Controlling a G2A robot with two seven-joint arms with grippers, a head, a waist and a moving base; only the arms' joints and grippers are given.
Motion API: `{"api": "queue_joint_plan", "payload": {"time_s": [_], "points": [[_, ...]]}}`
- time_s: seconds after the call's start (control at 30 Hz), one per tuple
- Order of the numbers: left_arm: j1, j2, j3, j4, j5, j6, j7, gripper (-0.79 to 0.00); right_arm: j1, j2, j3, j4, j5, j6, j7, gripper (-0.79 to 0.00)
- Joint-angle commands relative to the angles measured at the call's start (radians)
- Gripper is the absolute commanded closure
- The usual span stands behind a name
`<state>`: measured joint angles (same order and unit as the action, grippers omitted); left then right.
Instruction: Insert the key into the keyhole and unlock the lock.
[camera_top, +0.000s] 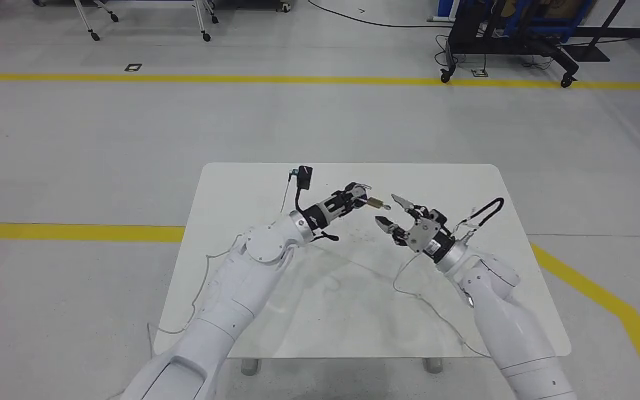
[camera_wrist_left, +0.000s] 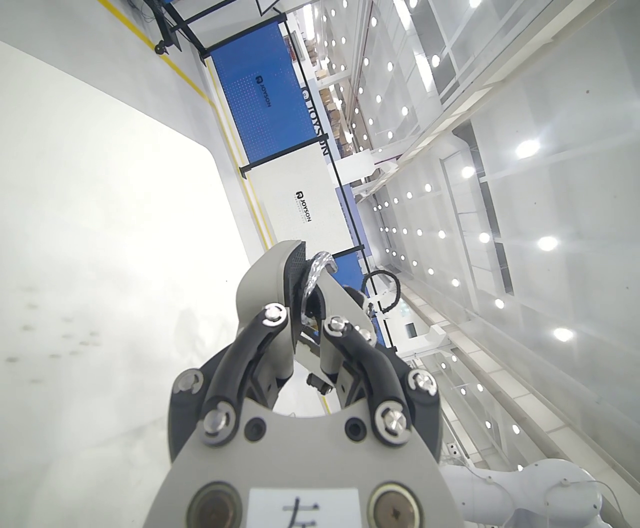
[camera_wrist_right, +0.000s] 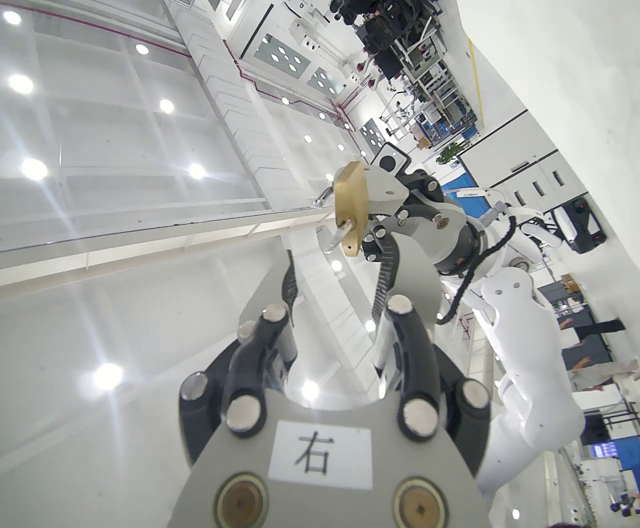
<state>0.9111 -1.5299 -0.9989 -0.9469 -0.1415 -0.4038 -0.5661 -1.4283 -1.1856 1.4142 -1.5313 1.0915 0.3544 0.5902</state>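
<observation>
Up above the desk (camera_top: 250, 190), the left jaws are clamped on the brass lock (camera_wrist_right: 351, 195), held in the air over the desk's middle. A silver key (camera_wrist_right: 339, 236) sticks out of the lock's keyhole end. Just beside it, the right jaws stand wide open, holding nothing, facing the lock.
</observation>
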Motion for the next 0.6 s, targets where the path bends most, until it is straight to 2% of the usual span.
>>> {"api": "queue_joint_plan", "payload": {"time_s": [0.0,0.23,0.43,0.57], "points": [[-0.001,0.0,0.001,0.003,0.003,0.011,0.0,0.0,0.003,0.006,0.019,0.01,-0.044,-0.03,0.036,-0.785],[-0.015,0.004,0.029,0.01,0.107,0.045,-0.02,0.0,0.02,0.044,0.149,0.035,-0.361,-0.225,0.145,-0.785],[-0.036,0.007,0.098,0.026,0.284,0.059,-0.096,0.0,0.022,0.047,0.168,0.038,-0.372,-0.245,0.146,-0.785],[-0.047,0.008,0.127,0.042,0.379,0.088,-0.105,0.0,0.022,0.047,0.168,0.038,-0.372,-0.245,0.146,-0.785]]}}
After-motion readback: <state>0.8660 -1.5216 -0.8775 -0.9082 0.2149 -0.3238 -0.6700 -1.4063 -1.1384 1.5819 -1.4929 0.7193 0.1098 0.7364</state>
